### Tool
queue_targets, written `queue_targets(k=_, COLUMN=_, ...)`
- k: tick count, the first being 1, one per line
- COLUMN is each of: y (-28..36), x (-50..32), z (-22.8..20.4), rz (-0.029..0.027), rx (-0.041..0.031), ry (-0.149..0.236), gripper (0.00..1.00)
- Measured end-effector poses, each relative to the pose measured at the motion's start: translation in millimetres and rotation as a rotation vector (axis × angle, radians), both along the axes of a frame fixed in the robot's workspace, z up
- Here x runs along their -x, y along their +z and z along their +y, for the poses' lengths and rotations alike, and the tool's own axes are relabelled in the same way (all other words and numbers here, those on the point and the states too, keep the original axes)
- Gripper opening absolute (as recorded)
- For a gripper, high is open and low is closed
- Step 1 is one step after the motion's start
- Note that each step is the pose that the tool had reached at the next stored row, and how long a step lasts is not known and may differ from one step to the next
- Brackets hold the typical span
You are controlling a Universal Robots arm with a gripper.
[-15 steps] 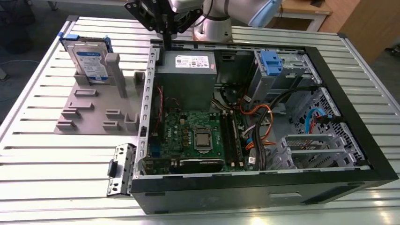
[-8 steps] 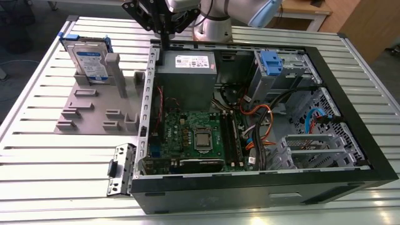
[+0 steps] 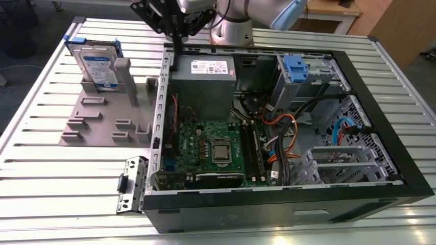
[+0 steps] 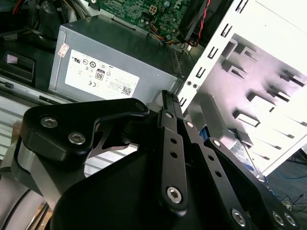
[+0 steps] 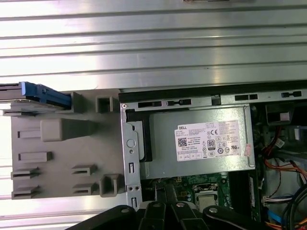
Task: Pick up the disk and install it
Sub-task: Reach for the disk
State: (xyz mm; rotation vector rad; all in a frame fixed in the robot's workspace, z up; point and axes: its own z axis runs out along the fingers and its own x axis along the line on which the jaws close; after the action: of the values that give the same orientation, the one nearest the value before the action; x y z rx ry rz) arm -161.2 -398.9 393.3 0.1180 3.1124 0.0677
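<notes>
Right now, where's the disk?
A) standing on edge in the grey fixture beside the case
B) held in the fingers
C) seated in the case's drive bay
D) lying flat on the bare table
A: the disk stands on edge in the grey fixture, to the exterior view's left of the case, while the gripper hangs over the case's edge, holding nothing.

The pincer (image 4: 168,98) hides most of the disk (image 4: 240,151) in the second wrist view.
</notes>
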Motion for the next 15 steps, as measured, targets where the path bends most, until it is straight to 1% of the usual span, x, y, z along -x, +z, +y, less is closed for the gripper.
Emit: queue_targets(k=15, y=0.0, x=7.4, z=0.0, rz=0.0000, rx=0.0000, ry=0.000, gripper=0.10)
